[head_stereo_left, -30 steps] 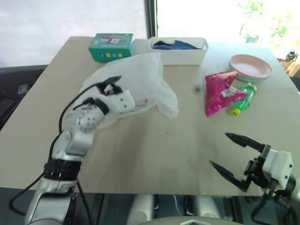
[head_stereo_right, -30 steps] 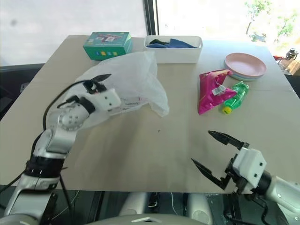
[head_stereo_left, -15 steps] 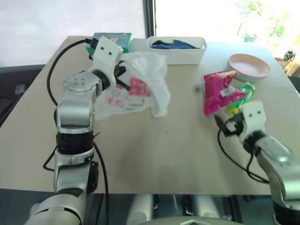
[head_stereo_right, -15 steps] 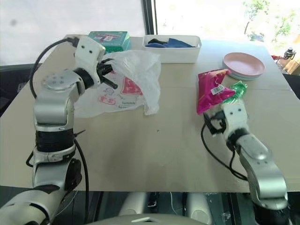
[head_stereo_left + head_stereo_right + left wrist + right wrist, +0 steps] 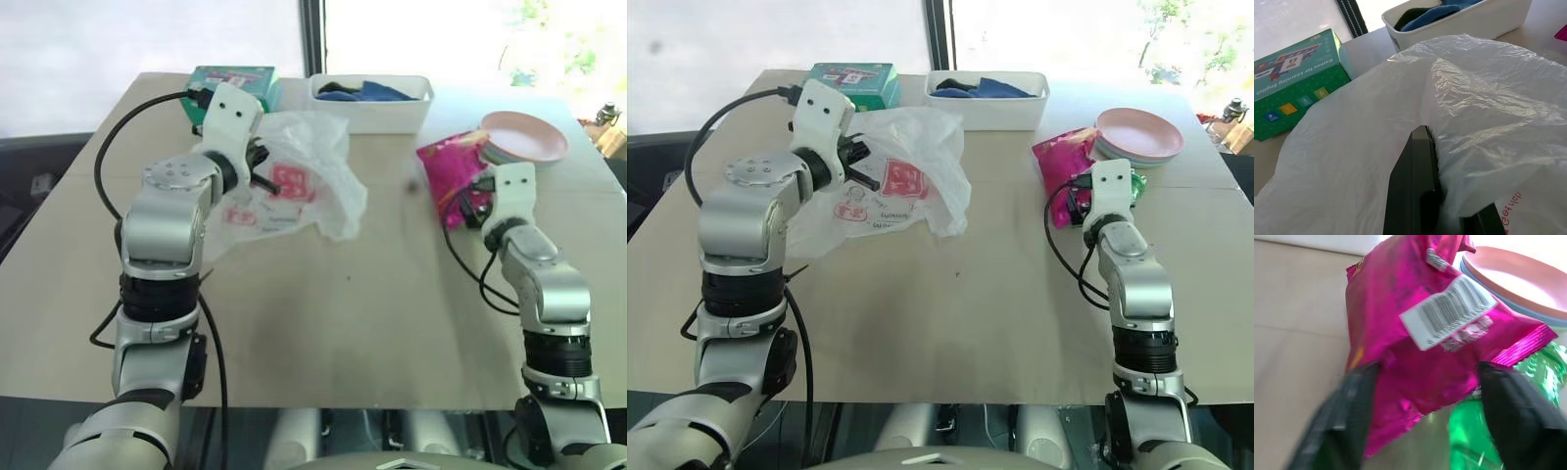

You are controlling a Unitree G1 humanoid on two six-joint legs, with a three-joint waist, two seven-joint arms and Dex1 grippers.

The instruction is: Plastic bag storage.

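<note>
The left gripper point(image 5: 1422, 147) is pressed together on a fold of the plastic bag point(image 5: 911, 147), which drapes over and around its fingers and largely hides one of them; the rest of the bag spreads on the tabletop point(image 5: 950, 304) below and beside it, red print showing. Beyond this gripper stand a green box point(image 5: 1288, 73) and a white bin point(image 5: 1469, 22) holding blue cloth, both partly cut off by the bag. The right gripper point(image 5: 1425, 382) has its blurred fingers spread on either side of a magenta snack packet point(image 5: 1420, 333); whether they touch it cannot be told. Behind the packet, a green bottle point(image 5: 1474, 431) and a pink plate point(image 5: 1518, 279) are half hidden.
</note>
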